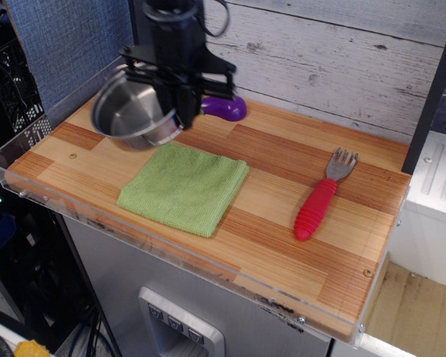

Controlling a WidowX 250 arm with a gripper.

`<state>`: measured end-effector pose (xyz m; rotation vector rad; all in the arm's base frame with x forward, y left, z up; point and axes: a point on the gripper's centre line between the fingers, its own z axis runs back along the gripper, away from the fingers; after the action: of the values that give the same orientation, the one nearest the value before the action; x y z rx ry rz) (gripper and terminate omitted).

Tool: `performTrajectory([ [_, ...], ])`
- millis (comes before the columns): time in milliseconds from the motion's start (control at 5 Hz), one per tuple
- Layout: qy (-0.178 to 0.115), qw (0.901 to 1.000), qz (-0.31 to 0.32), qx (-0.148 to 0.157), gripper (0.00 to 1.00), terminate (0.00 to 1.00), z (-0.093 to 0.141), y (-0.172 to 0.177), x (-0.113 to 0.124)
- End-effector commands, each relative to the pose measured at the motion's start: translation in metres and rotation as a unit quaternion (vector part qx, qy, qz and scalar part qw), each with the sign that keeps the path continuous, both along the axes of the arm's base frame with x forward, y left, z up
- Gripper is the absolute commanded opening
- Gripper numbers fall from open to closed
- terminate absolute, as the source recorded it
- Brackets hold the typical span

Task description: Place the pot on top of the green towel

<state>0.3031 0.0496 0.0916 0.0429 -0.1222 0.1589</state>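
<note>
The shiny steel pot (128, 114) hangs tilted in the air, held by its right rim in my black gripper (177, 115), which is shut on it. The pot is above the back left corner of the light green towel (184, 187), which lies flat on the wooden table near the front edge. The gripper's fingertips are in plain view at the pot's rim.
A purple toy eggplant (227, 108) lies behind the gripper near the back wall. A fork with a red handle (321, 196) lies to the right of the towel. A clear plastic lip (30, 145) runs along the table's left and front edges.
</note>
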Motion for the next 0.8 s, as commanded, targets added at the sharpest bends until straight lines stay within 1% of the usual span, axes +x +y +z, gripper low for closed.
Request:
performTrajectory([
  [0,0.021,0.9991,-0.031,0.018,0.00,0.00,-0.024,-0.024,-0.008],
  [400,0.062,0.9970,-0.032,0.033,0.00,0.00,-0.057,-0.020,-0.017],
  [600,0.075,0.9963,-0.029,0.031,0.00,0.00,-0.065,-0.018,-0.018],
])
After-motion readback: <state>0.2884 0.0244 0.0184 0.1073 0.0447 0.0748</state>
